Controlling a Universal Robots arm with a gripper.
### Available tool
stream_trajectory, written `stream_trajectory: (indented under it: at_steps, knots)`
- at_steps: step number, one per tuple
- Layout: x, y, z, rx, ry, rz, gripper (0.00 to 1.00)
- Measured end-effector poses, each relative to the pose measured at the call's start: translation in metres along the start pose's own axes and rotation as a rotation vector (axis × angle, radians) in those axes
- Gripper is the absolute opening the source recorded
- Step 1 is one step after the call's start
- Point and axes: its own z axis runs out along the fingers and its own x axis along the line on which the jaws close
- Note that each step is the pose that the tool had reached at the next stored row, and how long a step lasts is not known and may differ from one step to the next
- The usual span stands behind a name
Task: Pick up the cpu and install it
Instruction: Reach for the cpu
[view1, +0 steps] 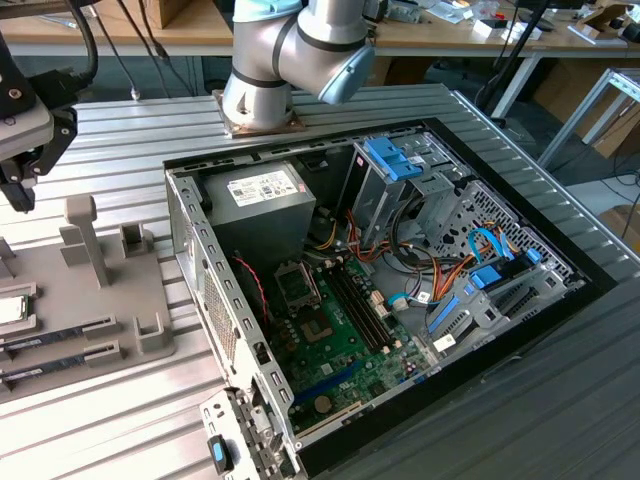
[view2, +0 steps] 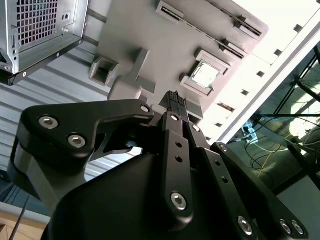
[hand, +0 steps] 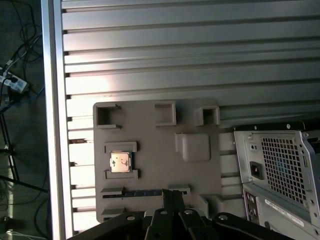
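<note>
The cpu (hand: 120, 162) is a pale silvery square chip lying flat in a raised holder on the grey fixture plate (hand: 150, 135). It also shows in the second wrist view as the cpu (view2: 205, 75), and in the exterior view as the cpu (view1: 10, 308) at the far left edge. My gripper (hand: 171, 193) hangs well above the plate, off to one side of the chip, with its black fingers pressed together and nothing between them. The gripper (view2: 175, 96) looks the same from the other wrist camera. The gripper (view1: 18, 190) sits high at the exterior view's left. The motherboard socket (view1: 297, 285) lies inside the open computer case (view1: 190, 250).
Two dark memory sticks (view1: 55, 335) lie in slots on the plate near the cpu. Grey upright posts (view1: 85, 240) rise from the plate. The case's perforated rear wall (hand: 285, 165) stands next to the plate. The arm's base (view1: 258, 100) is behind the case on the ribbed metal table (view1: 120, 150).
</note>
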Motion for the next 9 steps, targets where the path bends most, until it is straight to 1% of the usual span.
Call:
stream_trajectory:
  at_steps: [9]
  knots:
    - [0.0052,-0.0005,0.0028,0.0000,0.0000,0.000,0.11]
